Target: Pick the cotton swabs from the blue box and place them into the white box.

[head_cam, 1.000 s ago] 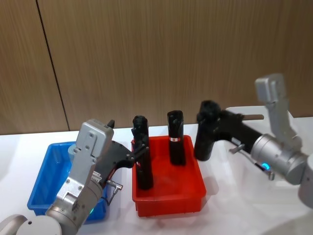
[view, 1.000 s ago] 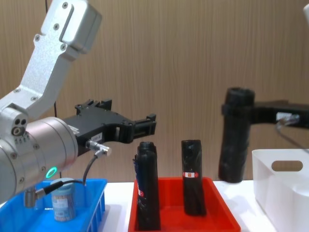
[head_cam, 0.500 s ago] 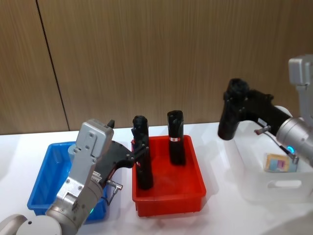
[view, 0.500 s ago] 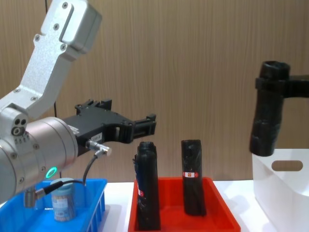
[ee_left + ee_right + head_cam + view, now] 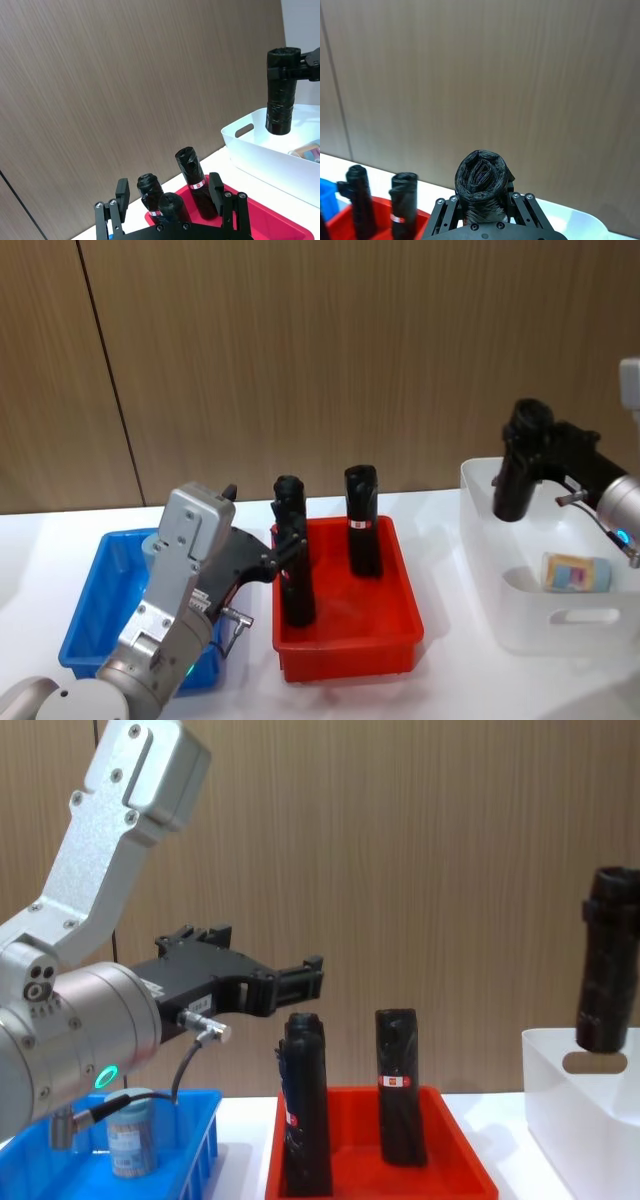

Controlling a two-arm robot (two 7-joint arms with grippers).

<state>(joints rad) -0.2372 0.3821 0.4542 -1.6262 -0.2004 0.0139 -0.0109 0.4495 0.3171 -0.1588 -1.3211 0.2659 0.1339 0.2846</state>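
Right gripper (image 5: 482, 212) clamped on a black roll (image 5: 518, 462), hanging upright above the white box (image 5: 520, 625). Left gripper (image 5: 172, 216) spread wide beside the red tray (image 5: 345, 655).

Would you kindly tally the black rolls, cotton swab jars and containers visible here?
Black rolls: 4, three in the red tray, one in the right gripper
Cotton swab jars: 2, one in the blue box, one in the white box
Containers: 3
Total: 9
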